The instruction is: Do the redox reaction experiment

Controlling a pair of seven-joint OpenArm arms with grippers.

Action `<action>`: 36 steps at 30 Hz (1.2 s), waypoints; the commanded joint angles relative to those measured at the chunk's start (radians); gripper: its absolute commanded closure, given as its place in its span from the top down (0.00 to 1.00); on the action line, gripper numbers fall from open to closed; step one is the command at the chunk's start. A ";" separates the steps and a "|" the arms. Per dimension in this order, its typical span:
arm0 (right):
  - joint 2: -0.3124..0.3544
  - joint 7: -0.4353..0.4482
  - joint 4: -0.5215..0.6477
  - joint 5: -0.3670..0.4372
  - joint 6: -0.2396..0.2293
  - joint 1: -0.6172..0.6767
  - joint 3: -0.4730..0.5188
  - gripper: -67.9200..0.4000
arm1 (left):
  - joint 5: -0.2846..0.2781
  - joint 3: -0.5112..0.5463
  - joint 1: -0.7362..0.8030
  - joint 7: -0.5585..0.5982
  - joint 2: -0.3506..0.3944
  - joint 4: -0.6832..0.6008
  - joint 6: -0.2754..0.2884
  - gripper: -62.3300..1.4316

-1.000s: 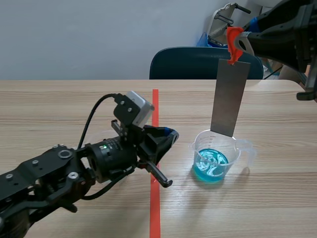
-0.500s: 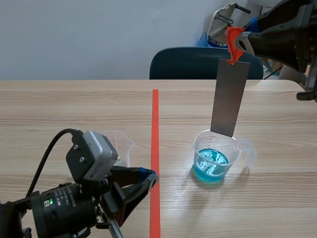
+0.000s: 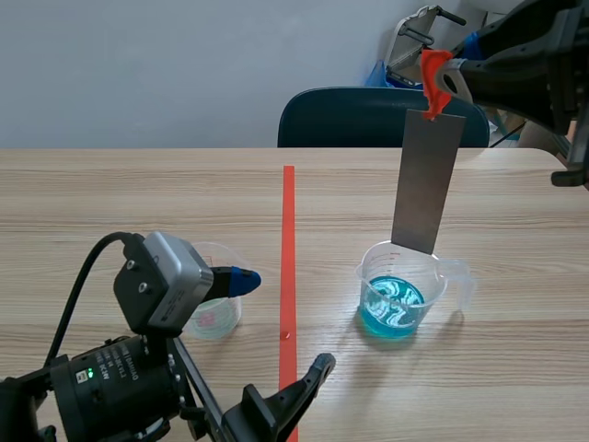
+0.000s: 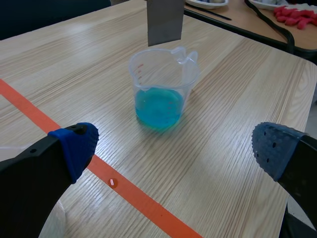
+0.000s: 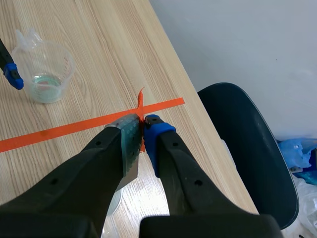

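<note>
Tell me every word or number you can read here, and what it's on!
No text here can be read.
Red measuring marks on the beaker of blue liquid: too small to read.
Pale print by the green light on the left arm: too blurred.
Grey metal sheet and its orange clip: no writing shows.

Light wooden table (image 3: 138,203) with an orange-red tape line (image 3: 288,221) running away across its middle; dark blue chair (image 3: 350,118) at the far edge; plain pale wall (image 3: 184,64) behind. Blue plastic bag (image 3: 379,74) and a grey metal frame (image 3: 411,32) just behind the chair. Left wrist view: second table (image 4: 242,15) alongside, carrying red pieces (image 4: 297,12), a white dish (image 4: 210,2) and a black cable (image 4: 282,32).
</note>
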State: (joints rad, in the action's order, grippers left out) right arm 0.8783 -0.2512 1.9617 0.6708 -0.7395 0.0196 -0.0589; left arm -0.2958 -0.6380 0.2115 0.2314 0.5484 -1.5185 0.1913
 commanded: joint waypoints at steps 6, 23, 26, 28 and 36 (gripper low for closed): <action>0.013 0.014 0.008 0.011 -0.006 -0.014 0.015 0.02 | -0.004 0.006 -0.007 0.013 -0.010 -0.014 -0.018 1.00; 0.013 0.015 0.008 0.012 -0.006 -0.014 0.015 0.02 | -0.004 0.006 -0.007 0.011 -0.011 -0.014 -0.018 1.00; 0.013 0.015 0.008 0.012 -0.006 -0.014 0.015 0.02 | -0.004 0.006 -0.007 0.011 -0.011 -0.014 -0.018 1.00; 0.013 0.016 0.008 0.012 -0.006 -0.014 0.015 0.02 | -0.004 0.006 -0.007 0.011 -0.011 -0.014 -0.018 1.00; 0.013 0.019 0.008 0.012 -0.006 -0.014 0.015 0.02 | -0.003 0.006 -0.007 0.011 -0.011 -0.014 -0.018 1.00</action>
State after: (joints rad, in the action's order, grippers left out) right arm 0.8783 -0.2508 1.9617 0.6708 -0.7395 0.0196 -0.0589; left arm -0.2958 -0.6380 0.2100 0.2291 0.5484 -1.5185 0.1753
